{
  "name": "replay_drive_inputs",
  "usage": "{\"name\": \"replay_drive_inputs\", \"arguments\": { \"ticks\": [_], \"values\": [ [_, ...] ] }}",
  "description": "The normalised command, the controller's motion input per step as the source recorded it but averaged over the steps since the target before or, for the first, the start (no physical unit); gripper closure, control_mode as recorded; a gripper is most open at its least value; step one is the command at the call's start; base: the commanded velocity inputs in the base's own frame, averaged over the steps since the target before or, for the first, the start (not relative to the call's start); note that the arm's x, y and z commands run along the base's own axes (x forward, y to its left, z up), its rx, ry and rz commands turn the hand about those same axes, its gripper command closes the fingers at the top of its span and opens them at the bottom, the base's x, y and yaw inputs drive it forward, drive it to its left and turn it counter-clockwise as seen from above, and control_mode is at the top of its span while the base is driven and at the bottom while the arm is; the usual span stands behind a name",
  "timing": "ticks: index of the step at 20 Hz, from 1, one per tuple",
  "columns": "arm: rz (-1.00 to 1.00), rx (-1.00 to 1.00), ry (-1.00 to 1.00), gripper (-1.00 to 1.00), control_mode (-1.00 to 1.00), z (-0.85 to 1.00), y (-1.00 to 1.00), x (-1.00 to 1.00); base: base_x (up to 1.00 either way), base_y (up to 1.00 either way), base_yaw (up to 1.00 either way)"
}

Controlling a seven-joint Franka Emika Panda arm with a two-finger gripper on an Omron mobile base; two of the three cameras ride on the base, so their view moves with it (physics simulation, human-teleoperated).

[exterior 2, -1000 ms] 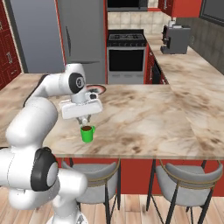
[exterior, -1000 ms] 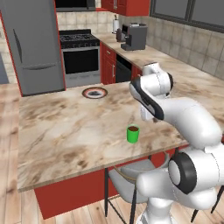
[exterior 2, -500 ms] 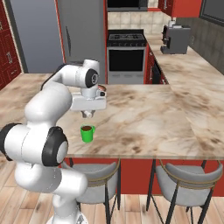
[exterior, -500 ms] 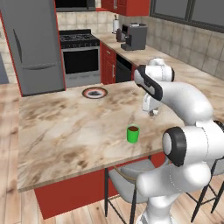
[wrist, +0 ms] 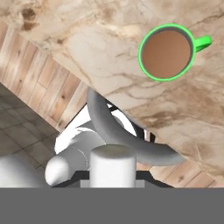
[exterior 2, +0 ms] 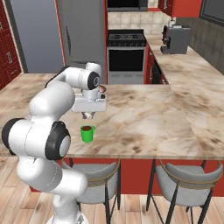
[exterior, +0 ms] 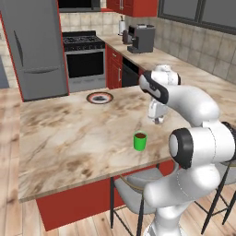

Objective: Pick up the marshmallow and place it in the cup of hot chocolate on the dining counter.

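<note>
Claw (exterior 2: 88, 115) clenched on the marshmallow (wrist: 112, 165): in the hand view the white stub is sitting between the finger tips, close to the lens. In the right base view the claw is hanging above the tabletop (exterior 2: 144, 118), pointing down, clear of the surface.

Cup of hot chocolate (exterior 2: 88, 133) is standing upright on the tabletop near its front edge, just in front of and below the claw, not directly under it. In the hand view the brown drink in the cup (wrist: 166, 52) is showing toward the upper right, off the claw's line.

Farther back on the slab, a round plate (exterior: 99, 97) is lying well apart from the cup.

Progress, as judged: the pickup is looking done. Remaining: centring over the cup, lowering, and letting go. Nothing white is floating in the drink yet.
</note>
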Motion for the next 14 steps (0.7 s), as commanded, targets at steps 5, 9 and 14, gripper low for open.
{"name": "replay_drive_inputs", "arguments": {
  "ticks": [5, 9, 14],
  "values": [
    [0.01, -0.02, -0.02, 1.0, -1.0, -0.07, 0.02, 0.0, 0.0, 0.0, 0.0],
    [0.0, 0.0, -0.11, 1.0, -1.0, -0.26, 0.22, 0.02, 0.0, 0.0, 0.0],
    [0.0, 0.0, -0.06, 1.0, -1.0, -0.22, 0.29, 0.19, 0.0, 0.0, 0.0]
  ]
}}
